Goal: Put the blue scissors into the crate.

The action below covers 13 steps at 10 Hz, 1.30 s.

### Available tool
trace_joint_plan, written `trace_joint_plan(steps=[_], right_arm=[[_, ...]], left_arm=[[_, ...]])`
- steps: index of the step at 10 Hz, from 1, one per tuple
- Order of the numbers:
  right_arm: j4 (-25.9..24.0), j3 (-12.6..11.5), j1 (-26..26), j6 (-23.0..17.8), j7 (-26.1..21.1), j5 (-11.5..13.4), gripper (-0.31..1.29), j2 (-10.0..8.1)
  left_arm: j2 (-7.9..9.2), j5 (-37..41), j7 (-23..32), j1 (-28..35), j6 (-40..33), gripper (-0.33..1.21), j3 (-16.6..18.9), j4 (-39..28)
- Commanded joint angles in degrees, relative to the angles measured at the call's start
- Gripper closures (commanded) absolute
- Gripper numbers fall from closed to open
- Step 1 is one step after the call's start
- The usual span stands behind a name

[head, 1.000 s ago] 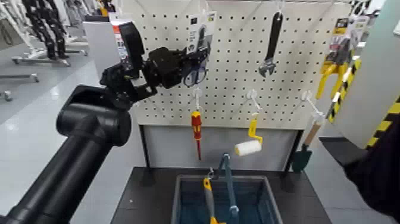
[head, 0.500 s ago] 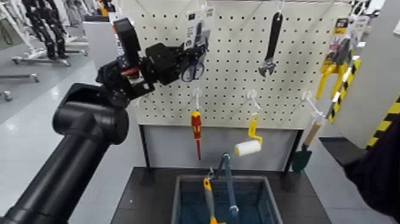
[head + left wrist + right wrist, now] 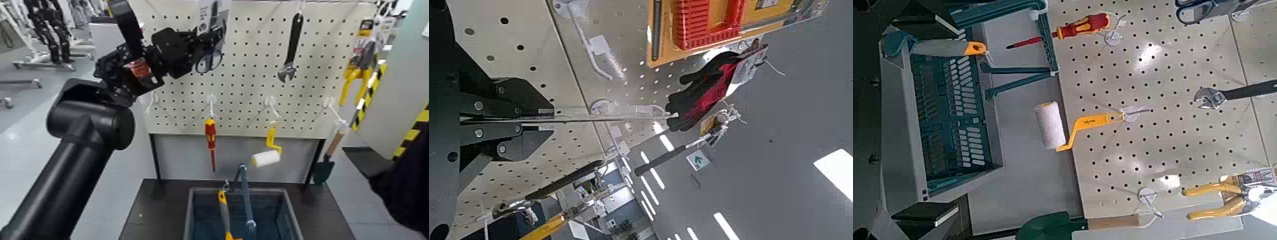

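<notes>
The blue scissors (image 3: 209, 62), on their white card, are at the top of the pegboard (image 3: 255, 76), in the left half. My left gripper (image 3: 203, 46) is shut on the card beside the blue handles. In the left wrist view the card (image 3: 589, 114) shows edge-on between the dark fingers (image 3: 509, 95). The blue handles also show in the right wrist view (image 3: 1198, 10). The grey-blue crate (image 3: 189, 217) with its arched handle (image 3: 244, 191) stands on the dark table below the board, also in the right wrist view (image 3: 898, 130). My right arm (image 3: 408, 185) waits at the lower right.
On the pegboard hang a red-and-yellow screwdriver (image 3: 210, 137), a paint roller (image 3: 267, 156), a wrench (image 3: 292, 45), a trowel (image 3: 327, 163) and yellow pliers (image 3: 357, 70). A yellow-handled tool (image 3: 222, 205) lies in the crate. A striped pillar (image 3: 402, 96) stands to the right.
My left gripper has risen along the pegboard with the scissors card in it, and the card's top has reached the upper edge. The right arm has not moved.
</notes>
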Motion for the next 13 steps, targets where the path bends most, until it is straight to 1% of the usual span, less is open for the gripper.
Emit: trace_joint_plan(steps=[1, 4, 5, 6, 8, 11, 13], right_arm=[[0.03, 0.01, 0.0, 0.06, 0.0, 0.0, 0.09, 0.03], [0.03, -0.17, 0.0, 0.41, -0.09, 0.0, 0.08, 0.11], [-0.06, -0.08, 0.0, 0.68, -0.09, 0.0, 0.09, 0.03], [-0.06, -0.26, 0.09, 0.68, 0.0, 0.0, 0.08, 0.29], [-0.06, -0.08, -0.09, 0.94, 0.17, 0.0, 0.09, 0.11], [0.11, -0.08, -0.17, 0.94, 0.17, 0.0, 0.09, 0.11], [0.11, -0.08, -0.17, 0.94, 0.26, 0.0, 0.08, 0.2]], left_arm=[[-0.58, 1.98, 0.1, 2.17, 1.63, 1.18, -0.54, -3.76], [-1.28, 9.8, -0.25, 6.56, 5.32, 1.18, -2.56, -5.17], [-1.19, 12.7, -0.61, 8.49, 6.99, 1.18, -2.92, -5.34], [-0.93, 13.84, -0.34, 10.52, 8.57, 1.18, -3.36, -5.34], [-0.23, 16.39, -0.08, 13.94, 10.95, 1.18, -3.88, -4.55], [0.92, 16.48, -0.08, 16.49, 12.53, 1.18, -5.29, -2.7], [1.53, 16.04, -0.17, 18.34, 13.58, 1.18, -5.29, -1.83]])
